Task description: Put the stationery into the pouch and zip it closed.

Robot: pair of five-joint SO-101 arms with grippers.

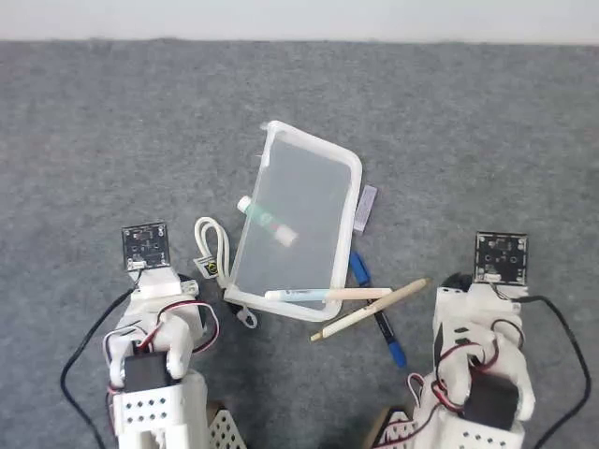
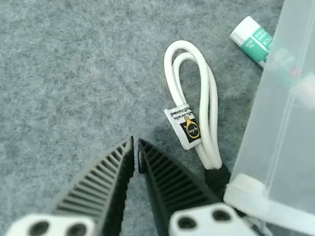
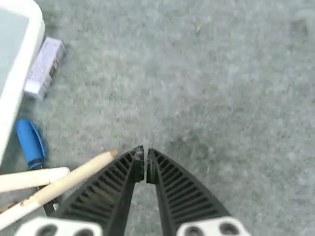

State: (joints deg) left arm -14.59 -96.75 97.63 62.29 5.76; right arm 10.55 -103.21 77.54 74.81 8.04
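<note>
A translucent white pouch [image 1: 298,220] lies in the middle of the grey carpet. A green-and-white glue stick [image 1: 266,220] pokes out at its left side. A white pen [image 1: 328,294] and a wooden pencil [image 1: 370,309] lie across its near corner, over a blue pen [image 1: 376,309]. A small eraser [image 1: 367,208] rests by its right edge. A looped white cord [image 2: 197,108] lies left of the pouch [image 2: 275,128]. My left gripper [image 2: 135,143] is shut just short of the cord. My right gripper [image 3: 144,150] is shut beside the pencil tip [image 3: 101,160], above bare carpet.
Both arm bases stand at the near edge of the carpet, one at the left [image 1: 154,374] and one at the right [image 1: 482,374]. Open carpet stretches behind the pouch and out to both sides.
</note>
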